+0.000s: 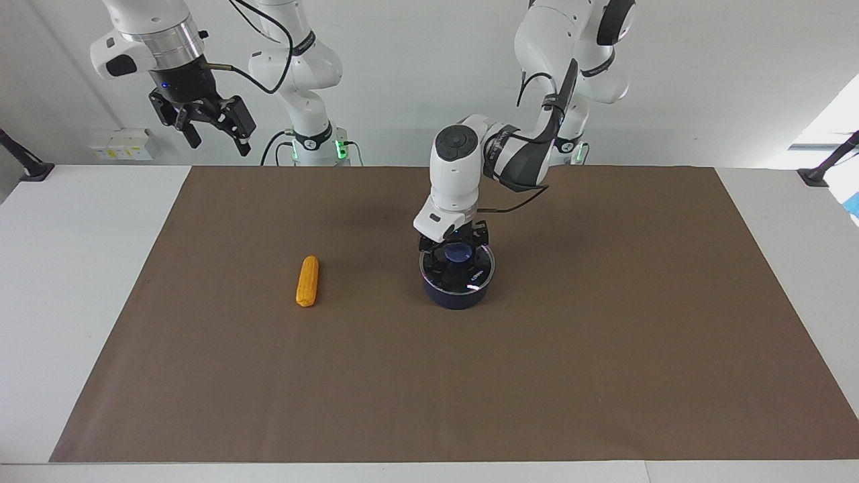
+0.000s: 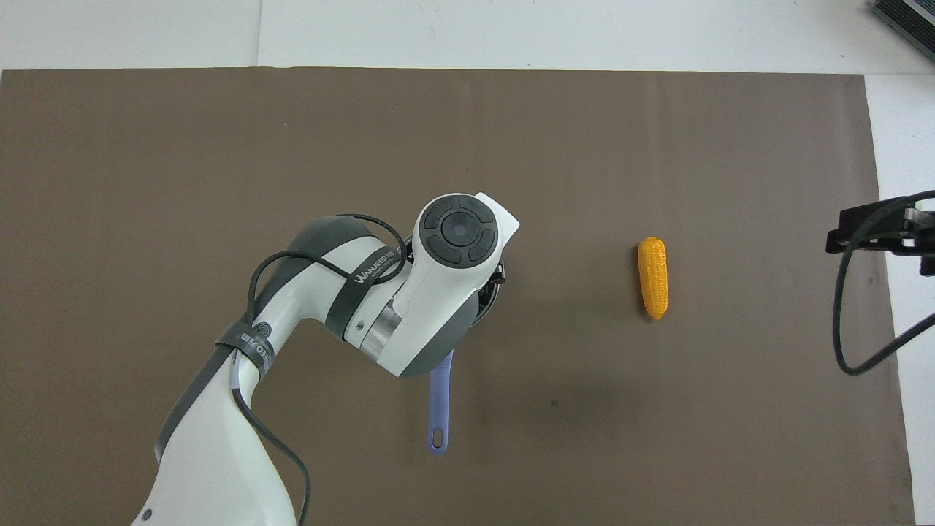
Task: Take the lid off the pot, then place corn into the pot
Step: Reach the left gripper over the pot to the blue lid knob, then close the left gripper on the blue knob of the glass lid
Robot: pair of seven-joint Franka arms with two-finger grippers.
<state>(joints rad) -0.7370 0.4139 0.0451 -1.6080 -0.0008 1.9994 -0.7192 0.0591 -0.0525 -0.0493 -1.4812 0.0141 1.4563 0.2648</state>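
Observation:
The pot [image 1: 458, 295] stands on the brown mat near the table's middle, with the lid [image 1: 478, 276] on it. In the overhead view only its blue handle [image 2: 440, 409] shows, pointing toward the robots; my left arm covers the rest. My left gripper [image 1: 456, 249] is down on the lid, open, with a finger on either side of the blue knob [image 1: 460, 253]. The corn [image 1: 307, 281] lies on the mat beside the pot, toward the right arm's end, and also shows in the overhead view [image 2: 653, 277]. My right gripper [image 1: 216, 139] waits raised and open, empty.
The brown mat [image 1: 604, 376] covers most of the white table [image 1: 67, 268]. A loose black cable [image 2: 847, 329] hangs from the right gripper at the mat's edge.

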